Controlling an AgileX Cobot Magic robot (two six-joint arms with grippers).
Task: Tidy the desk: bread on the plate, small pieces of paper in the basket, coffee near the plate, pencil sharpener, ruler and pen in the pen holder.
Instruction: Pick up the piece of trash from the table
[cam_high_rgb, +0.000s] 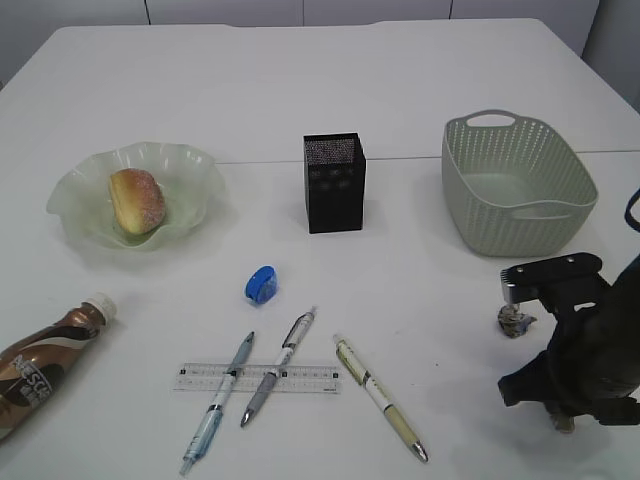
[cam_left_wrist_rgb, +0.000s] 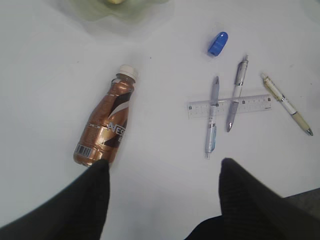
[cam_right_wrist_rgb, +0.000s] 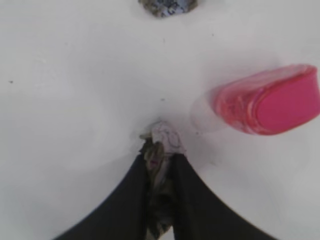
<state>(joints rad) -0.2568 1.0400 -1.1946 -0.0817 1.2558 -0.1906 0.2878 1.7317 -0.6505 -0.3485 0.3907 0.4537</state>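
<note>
The small crumpled scrap of printed paper (cam_right_wrist_rgb: 161, 150) sits pinched between the right gripper's (cam_right_wrist_rgb: 160, 165) 2 black fingers (cam_right_wrist_rgb: 127, 200), which have closed nearly together on it, low over the white tabletop (cam_high_rgb: 300, 100), in front of the grey-green woven-look plastic basket (cam_high_rgb: 515, 185). The grip looks shallow, so the scrap may slip out on the lift, or tear.

A second crumpled scrap (cam_high_rgb: 515, 320) lies between the held one and the basket; a low carry could knock it away. A pink translucent object (cam_right_wrist_rgb: 270, 100) lies beside the held scrap and could be nudged.

The left gripper (cam_left_wrist_rgb: 162, 170) hangs wide open, empty, near the brown plastic coffee bottle (cam_left_wrist_rgb: 105, 125), well left of the basket.
</note>
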